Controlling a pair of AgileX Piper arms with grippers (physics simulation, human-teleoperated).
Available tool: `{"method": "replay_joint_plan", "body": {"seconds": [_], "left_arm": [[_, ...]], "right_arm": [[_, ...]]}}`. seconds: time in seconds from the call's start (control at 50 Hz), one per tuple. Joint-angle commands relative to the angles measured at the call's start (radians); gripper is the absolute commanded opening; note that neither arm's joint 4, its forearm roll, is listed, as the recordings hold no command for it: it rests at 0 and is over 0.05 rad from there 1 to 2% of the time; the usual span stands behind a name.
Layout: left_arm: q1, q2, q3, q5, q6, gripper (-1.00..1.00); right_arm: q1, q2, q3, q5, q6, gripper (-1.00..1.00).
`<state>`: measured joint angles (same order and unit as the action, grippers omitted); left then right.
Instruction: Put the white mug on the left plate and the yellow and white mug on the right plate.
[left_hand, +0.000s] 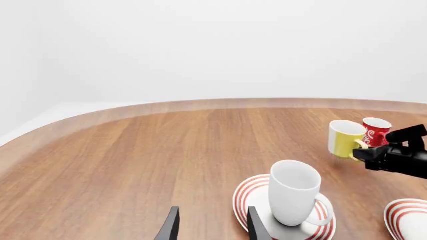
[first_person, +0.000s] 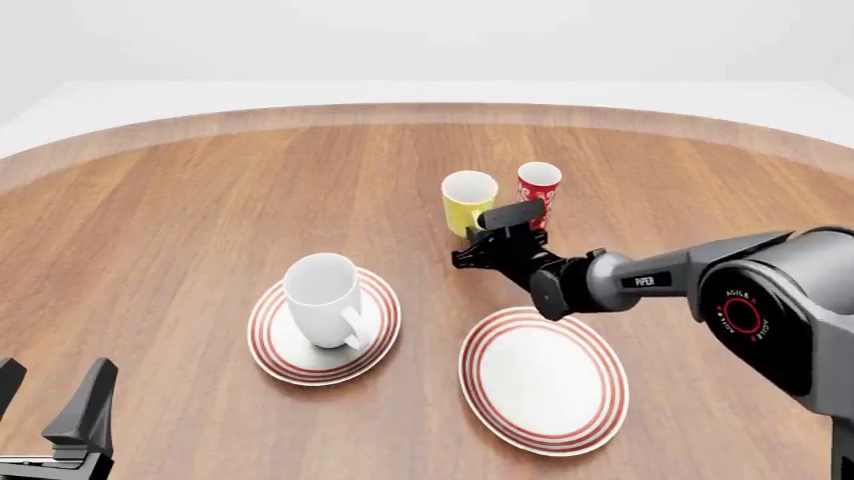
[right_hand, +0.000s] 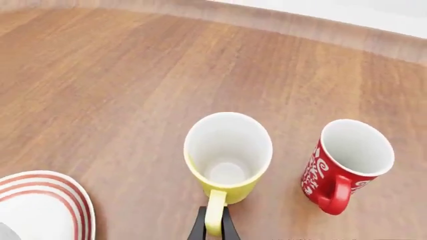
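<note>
right wrist view shows the right gripper (right_hand: 213, 223) pinching the yellow and white mug (right_hand: 227, 152) handle; next, lift toward the right plate (first_person: 543, 377).

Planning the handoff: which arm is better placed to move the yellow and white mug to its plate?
Right. Its end effector is already at the handle of the yellow and white mug, beside the empty right plate. The left end effector sits far back, near the table's front edge.
</note>
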<state>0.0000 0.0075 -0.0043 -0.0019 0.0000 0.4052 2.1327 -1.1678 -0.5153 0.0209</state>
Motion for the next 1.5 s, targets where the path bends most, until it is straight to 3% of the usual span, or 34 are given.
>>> {"method": "replay_joint_plan", "body": {"seconds": [0.02,0.88,1.5], "left_arm": [[0.0,0.0,0.0,0.0,0.0,1.0],[0.0,0.0,0.0,0.0,0.0,1.0],[0.0,0.0,0.0,0.0,0.0,1.0]], "right_arm": [[0.022,-0.086,0.084,-0.035,-0.023,-1.0],[0.127,-0.559,0.54,-0.096,-0.028,-1.0],[0.096,-0.847,0.802,-0.088,-0.038,-1.0]]}}
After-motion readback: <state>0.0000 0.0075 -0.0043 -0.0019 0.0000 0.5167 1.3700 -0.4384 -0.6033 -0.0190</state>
